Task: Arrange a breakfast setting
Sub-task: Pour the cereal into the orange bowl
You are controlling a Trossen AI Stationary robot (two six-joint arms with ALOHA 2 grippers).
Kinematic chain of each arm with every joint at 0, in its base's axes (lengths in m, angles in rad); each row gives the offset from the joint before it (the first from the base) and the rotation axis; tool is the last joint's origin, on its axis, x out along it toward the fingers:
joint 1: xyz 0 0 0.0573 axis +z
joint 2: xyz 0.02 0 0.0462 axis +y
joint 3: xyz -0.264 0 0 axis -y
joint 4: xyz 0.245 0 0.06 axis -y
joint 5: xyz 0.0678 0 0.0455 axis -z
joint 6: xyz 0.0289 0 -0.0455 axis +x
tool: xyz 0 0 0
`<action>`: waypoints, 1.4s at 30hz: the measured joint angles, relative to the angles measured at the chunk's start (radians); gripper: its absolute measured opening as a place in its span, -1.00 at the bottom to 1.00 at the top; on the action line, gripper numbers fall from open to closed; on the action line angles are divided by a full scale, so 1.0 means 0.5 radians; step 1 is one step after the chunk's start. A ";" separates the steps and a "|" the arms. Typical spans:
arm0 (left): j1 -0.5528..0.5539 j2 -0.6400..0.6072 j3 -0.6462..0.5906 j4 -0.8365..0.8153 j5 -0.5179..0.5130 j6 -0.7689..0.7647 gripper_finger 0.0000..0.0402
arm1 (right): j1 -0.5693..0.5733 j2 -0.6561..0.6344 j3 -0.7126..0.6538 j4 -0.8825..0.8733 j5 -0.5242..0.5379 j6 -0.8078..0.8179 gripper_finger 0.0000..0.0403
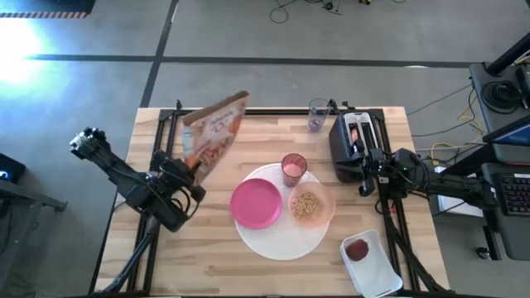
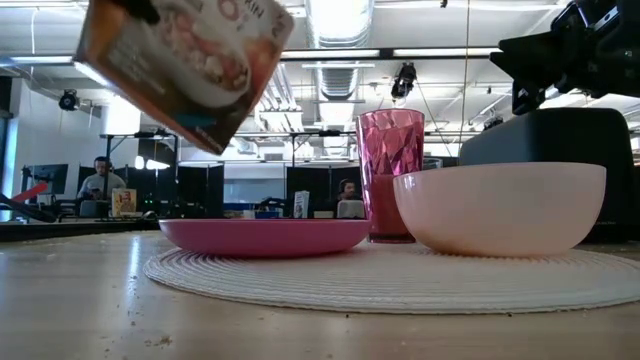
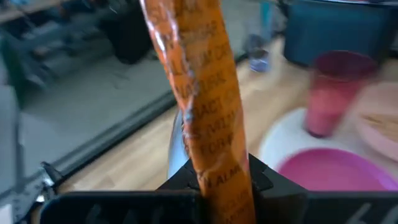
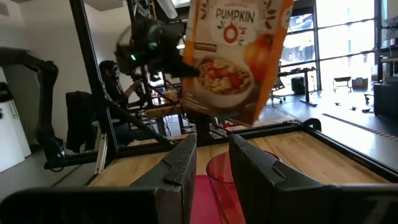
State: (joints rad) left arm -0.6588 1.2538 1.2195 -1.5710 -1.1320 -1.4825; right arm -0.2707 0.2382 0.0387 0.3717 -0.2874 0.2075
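The wooden counter (image 1: 199,248) carries the whole setting, and the large white round disc (image 1: 281,242) lies near its middle as a placemat. Above the counter's left half hangs the cereal box (image 1: 214,132), tilted, its long axis running from the left end effector (image 1: 192,168) up and away toward the counter's far edge. The translucent peach bowl (image 1: 310,206) already holds cereal (image 1: 307,204) and sits on the disc's right side, well apart from the box on the far side of the small magenta plate (image 1: 256,204). So the box has no more pouring to do, by my reading; the next move is probably to set it down clear of the disc, and the left arm is the one placed for that.

The pink tumbler (image 1: 294,168) stands upright on the disc's far edge, just beside the bowl. A small red fruit (image 1: 358,248) rests in the white rectangular tray (image 1: 379,273) at the near right corner, off the disc.

The left end effector is clamped on the box's lower edge, fingers pressed tight against the thin cardboard. The right end effector (image 1: 365,172) hovers beside the black toaster (image 1: 352,136), fingers a little apart and empty in its wrist view.
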 joint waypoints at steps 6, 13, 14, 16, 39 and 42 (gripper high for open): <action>0.087 -0.155 -0.565 0.000 -0.230 -0.386 -0.92 | 0.000 0.000 0.000 0.000 0.000 0.001 -0.57; 0.265 -0.196 -1.042 0.014 -0.253 -0.897 -0.92 | 0.000 0.000 0.000 0.000 0.000 0.000 -0.57; 0.284 -0.192 -1.087 0.015 -0.253 -0.954 -0.92 | 0.000 0.000 0.000 0.000 -0.001 0.000 -0.57; 0.319 -0.181 -1.162 0.018 -0.253 -1.048 -0.92 | 0.000 0.000 0.000 0.000 0.000 0.000 -0.57; 0.871 0.014 -1.742 0.662 -0.368 -1.348 -0.92 | 0.000 0.000 0.001 0.001 0.000 0.000 -0.57; 0.937 0.071 -1.787 0.760 -0.422 -1.348 -0.92 | 0.000 0.000 0.000 0.000 0.000 0.001 -0.57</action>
State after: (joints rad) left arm -0.1900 1.2894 0.3261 -1.1911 -1.3432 -2.1563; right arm -0.2707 0.2382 0.0387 0.3717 -0.2875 0.2080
